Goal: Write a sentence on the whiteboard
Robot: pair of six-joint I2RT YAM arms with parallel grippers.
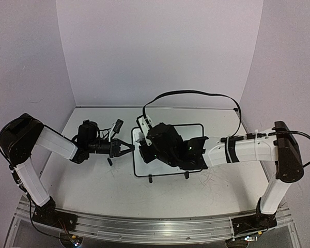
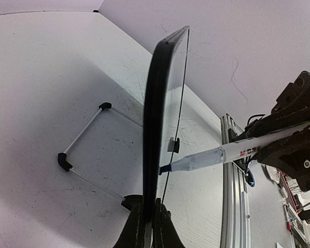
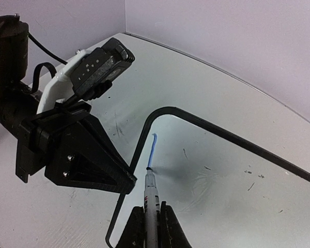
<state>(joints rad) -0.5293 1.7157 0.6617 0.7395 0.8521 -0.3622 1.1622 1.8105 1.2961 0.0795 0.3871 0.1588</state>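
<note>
**Whiteboard, mid-bench, clamped at its left edge**

Whiteboard [image 1: 147, 168] stands mid-bench, its two feet toward the near edge. Left gripper [image 2: 147, 227] is clenched on the board's left frame edge. Right gripper [image 3: 151, 223] grasps a marker [image 3: 151, 199], its tip touching the board just inside the far-left corner, at the foot of one short blue stroke [image 3: 153, 146]. Scuffed tabletop [image 1: 93, 191] shows on every side of the frame.

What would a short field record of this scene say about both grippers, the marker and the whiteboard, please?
left gripper: shut on the whiteboard edge
right gripper: shut on the marker
marker: tip touching the whiteboard
whiteboard: on the table, nearly blank
sentence: only one short blue stroke written
</note>
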